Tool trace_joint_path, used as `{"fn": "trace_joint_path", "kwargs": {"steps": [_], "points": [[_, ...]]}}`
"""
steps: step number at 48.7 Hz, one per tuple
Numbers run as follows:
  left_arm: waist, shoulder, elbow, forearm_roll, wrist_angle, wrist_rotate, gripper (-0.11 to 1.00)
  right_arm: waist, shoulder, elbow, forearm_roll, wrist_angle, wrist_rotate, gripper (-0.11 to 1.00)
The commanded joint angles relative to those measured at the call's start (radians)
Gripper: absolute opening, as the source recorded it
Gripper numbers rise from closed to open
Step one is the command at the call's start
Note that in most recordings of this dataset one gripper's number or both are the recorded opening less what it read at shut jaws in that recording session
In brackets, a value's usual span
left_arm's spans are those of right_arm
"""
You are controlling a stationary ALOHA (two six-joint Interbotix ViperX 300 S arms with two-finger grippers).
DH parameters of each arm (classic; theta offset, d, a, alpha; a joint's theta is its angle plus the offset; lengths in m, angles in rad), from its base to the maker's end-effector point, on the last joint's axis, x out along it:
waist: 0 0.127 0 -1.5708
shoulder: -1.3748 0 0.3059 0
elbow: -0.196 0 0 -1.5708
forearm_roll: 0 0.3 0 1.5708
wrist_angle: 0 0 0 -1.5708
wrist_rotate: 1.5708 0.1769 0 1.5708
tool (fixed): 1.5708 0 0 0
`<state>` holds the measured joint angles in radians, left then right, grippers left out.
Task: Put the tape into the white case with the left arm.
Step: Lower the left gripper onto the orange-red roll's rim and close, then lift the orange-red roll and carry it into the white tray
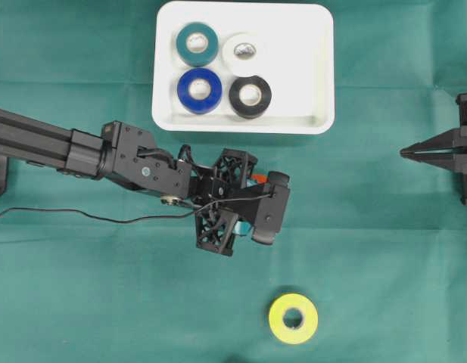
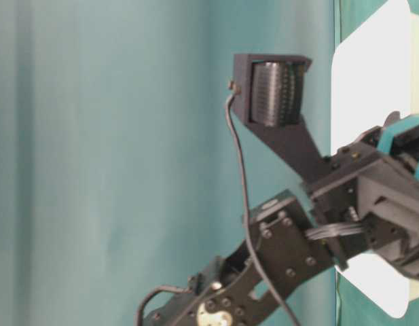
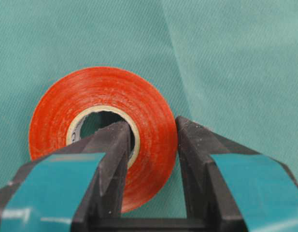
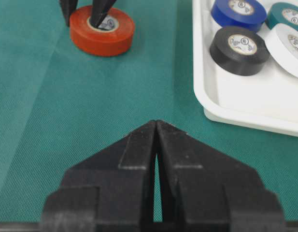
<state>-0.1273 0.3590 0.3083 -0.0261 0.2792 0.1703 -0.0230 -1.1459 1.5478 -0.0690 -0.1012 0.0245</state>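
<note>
Here's the orange-red tape (image 3: 103, 130), a flat roll with a glossy, faintly streaked face and a pale cardboard core, lying on its side on the green cloth surface (image 3: 226, 63). In the left wrist view it fills the middle of the frame. The left hand (image 3: 151, 145) is clamped on it: one pointed black finger sits down inside the core hole, the other presses the outer rim, pinching the roll's wall between them. The fingers (image 3: 112, 159) are matte, grainy black plastic with smooth teal bands lower down.

In the right wrist view the same roll shows at upper left, chunky and round-edged, with the two finger points on it.

From overhead, the left arm (image 1: 82, 147) reaches in from the left edge, hand near the centre, a thin black cable (image 1: 89, 215) trailing left. The white case (image 1: 316, 83), smooth plastic with rounded corners and a raised rim, sits at the top centre, holding teal (image 1: 197, 44), white (image 1: 244, 51), blue (image 1: 199, 91) and black (image 1: 250, 96) rolls. A yellow roll (image 1: 293, 318) lies at lower centre on the cloth.

The right hand (image 4: 156, 126), plain black, rests with its tips together at the right edge overhead.
</note>
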Motion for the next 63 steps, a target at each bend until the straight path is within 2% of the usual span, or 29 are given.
{"fn": "trace_joint_path", "kwargs": {"steps": [1, 16, 23, 40, 53, 63], "points": [[0.003, -0.074, -0.025, 0.003, 0.017, -0.002, 0.26, 0.0, 0.005, -0.011, -0.002, -0.009, 0.002, -0.1], [0.008, -0.196, -0.037, 0.005, 0.072, 0.009, 0.26, 0.0, 0.006, -0.011, 0.0, -0.009, 0.002, -0.1], [0.04, -0.206, -0.038, 0.005, 0.078, 0.032, 0.26, 0.0, 0.005, -0.011, 0.0, -0.009, 0.002, -0.1], [0.189, -0.144, -0.086, 0.005, 0.06, 0.129, 0.26, 0.0, 0.005, -0.011, 0.0, -0.009, 0.002, -0.1], [0.239, -0.069, -0.178, 0.005, 0.052, 0.183, 0.26, 0.0, 0.005, -0.011, 0.0, -0.009, 0.002, -0.1], [0.262, -0.017, -0.242, 0.005, 0.052, 0.189, 0.26, 0.0, 0.005, -0.011, 0.0, -0.011, 0.002, -0.1]]}}
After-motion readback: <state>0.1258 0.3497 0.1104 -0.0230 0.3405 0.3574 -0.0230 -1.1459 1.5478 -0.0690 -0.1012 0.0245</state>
